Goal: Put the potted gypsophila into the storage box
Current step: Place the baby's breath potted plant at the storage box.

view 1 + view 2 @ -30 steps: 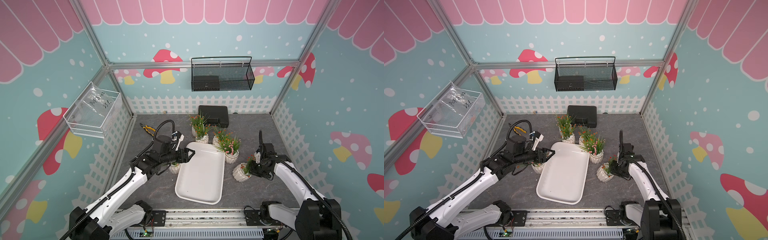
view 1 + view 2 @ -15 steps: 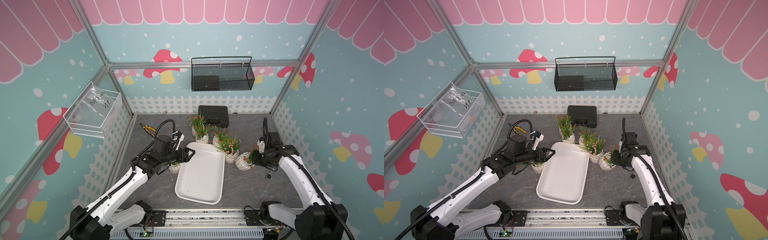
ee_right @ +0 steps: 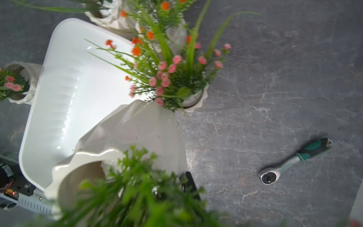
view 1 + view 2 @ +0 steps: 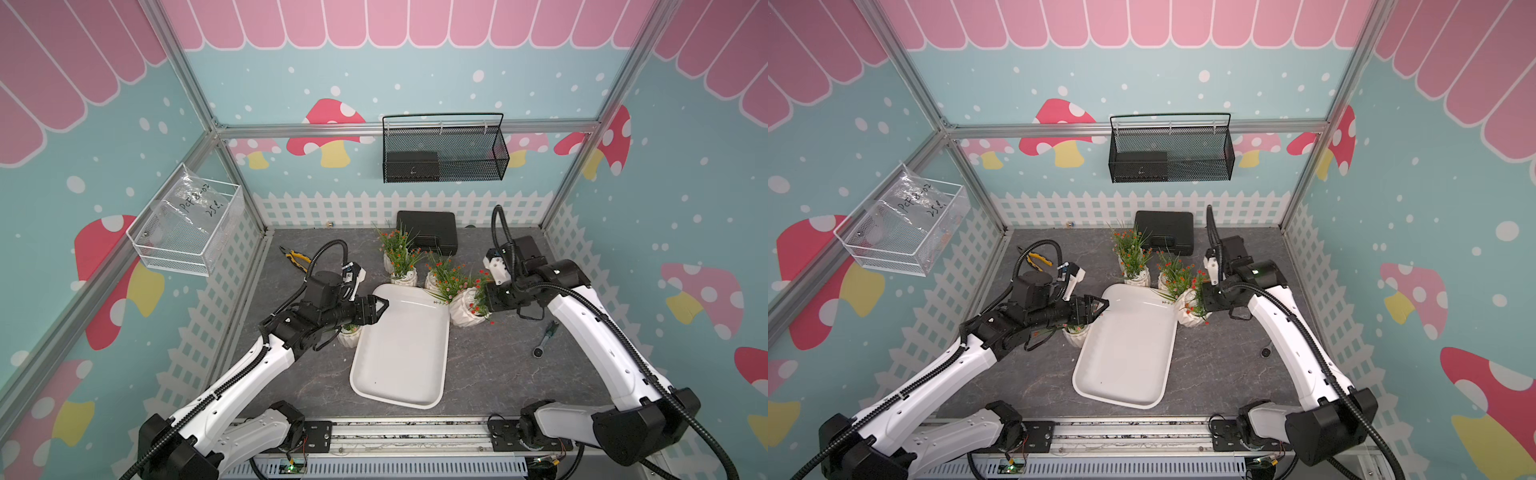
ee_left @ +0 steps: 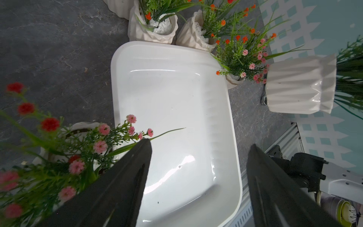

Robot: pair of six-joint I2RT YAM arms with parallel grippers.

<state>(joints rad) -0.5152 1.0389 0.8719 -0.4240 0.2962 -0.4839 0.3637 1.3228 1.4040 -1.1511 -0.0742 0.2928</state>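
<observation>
Right gripper (image 4: 487,300): closed on one gypsophila (image 4: 467,312) at its leafy end, with the pot tipped sideways and lifted, just right of the far right corner of the box (image 4: 399,357). Left gripper (image 5: 199,145): jaws wide, nothing between them, hovering over the box's far left corner. Box: white, mid-table, its long side running near to far; all six plants are outside it. Second gypsophila (image 4: 350,336): upright, just beside the left rim, below the left gripper. Pink gypsophila (image 5: 239,61): upright at the far right corner, next to the held one. Three more gypsophilas (image 4: 405,277): clustered just beyond the far rim, in front of a black case (image 4: 428,235). Ratchet (image 4: 545,341): flat, well right of the box. Pliers (image 4: 296,257): far left.
</observation>
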